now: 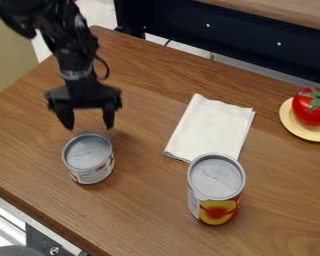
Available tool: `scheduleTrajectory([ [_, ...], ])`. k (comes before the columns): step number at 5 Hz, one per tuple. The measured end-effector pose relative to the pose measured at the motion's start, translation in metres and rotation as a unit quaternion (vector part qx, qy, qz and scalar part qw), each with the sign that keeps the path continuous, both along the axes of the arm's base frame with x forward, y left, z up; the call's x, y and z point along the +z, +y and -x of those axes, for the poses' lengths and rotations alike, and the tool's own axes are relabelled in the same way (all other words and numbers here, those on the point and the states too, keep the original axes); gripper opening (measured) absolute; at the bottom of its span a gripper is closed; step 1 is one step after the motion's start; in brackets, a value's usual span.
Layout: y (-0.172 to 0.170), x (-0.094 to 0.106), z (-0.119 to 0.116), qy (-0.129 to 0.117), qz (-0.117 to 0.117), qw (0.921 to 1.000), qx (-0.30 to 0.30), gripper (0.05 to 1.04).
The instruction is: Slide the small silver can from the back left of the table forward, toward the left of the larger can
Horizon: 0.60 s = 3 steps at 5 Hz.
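Short tin can [88, 159] stands upright on the brown wood-grain bench [146, 200], at eight o'clock from the view's centre, its grey end facing up and a pale printed label round its side. The black gripper [88, 125] hangs just off it, toward the can's twelve o'clock, with its jaws spread wide, pointing down and holding nothing. The arm comes in from eleven o'clock.

A taller can [217, 192] stands upright between three and four o'clock from the short one, well apart from it; its label is red and yellow. Toward the taller can's twelve o'clock lies a folded white cloth [211, 125], its near end partly hidden by that can. Farther off, at the view's edge between two and three o'clock, a red tomato [311, 110] with a green top sits on a pale yellow plate [297, 129]. A dark rail [223, 37] runs beyond the bench from twelve to two o'clock.
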<state>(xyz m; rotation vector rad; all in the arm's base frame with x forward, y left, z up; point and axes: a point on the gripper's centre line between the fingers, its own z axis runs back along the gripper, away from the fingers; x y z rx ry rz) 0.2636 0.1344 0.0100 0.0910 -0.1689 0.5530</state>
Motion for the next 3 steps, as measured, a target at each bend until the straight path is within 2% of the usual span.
scheduleTrajectory([
  [1, 0.003, 0.017, -0.024, -0.022, -0.011, 0.9975, -0.066, 0.996],
  [2, -0.004, 0.022, -0.039, 0.011, -0.005, 0.99, -0.14, 0.996],
  [3, -0.017, 0.025, -0.046, 0.033, -0.016, 0.9797, -0.197, 0.996],
])
